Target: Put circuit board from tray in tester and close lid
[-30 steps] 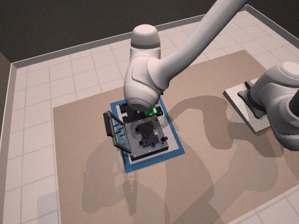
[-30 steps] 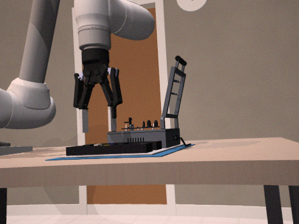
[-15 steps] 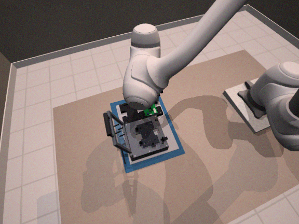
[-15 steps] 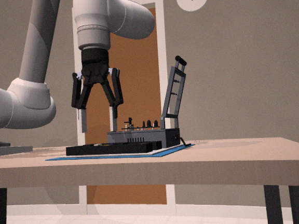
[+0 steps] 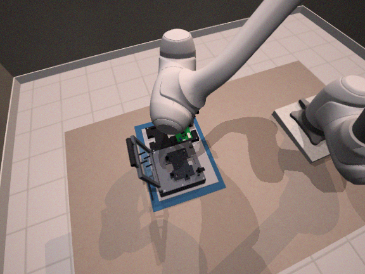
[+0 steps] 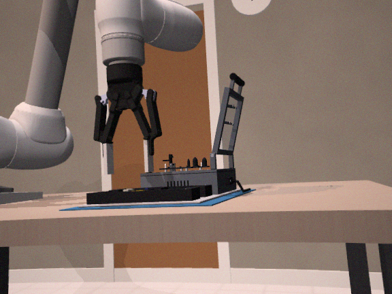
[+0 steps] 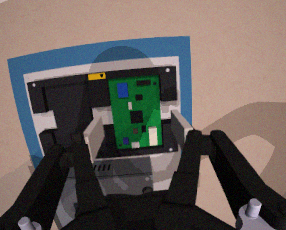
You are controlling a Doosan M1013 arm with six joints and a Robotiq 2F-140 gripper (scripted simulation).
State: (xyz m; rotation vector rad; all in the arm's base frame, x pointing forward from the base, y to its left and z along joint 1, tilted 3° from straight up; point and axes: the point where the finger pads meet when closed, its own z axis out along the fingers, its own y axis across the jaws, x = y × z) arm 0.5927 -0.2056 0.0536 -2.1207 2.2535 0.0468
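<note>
The green circuit board [image 5: 184,135] [image 7: 125,115] lies face up in one pocket of the black tray [image 6: 143,196] [image 7: 60,84]. Its white connector [image 7: 153,136] is at the end toward the tester. My gripper [image 6: 128,171] [image 7: 136,123] is open and empty above the tray, its fingertips to either side of the board's long edges in the wrist view; the arm hides it in the top view. The tester [image 5: 165,184] [image 6: 180,180] has no board on its plate. Its lid [image 5: 149,181] [image 6: 221,122] stands open, leaning slightly back. The latch hook [image 5: 200,170] [image 6: 171,158] stands opposite the hinge.
The tray's other pocket [image 7: 70,110] is empty. A yellow label [image 7: 97,76] marks the tray's far edge. Tray and tester stand side by side on a blue-edged mat [image 5: 190,195] [image 7: 150,45]. The raised lid and its handle [image 5: 130,152] [image 6: 237,79] rise above the tester.
</note>
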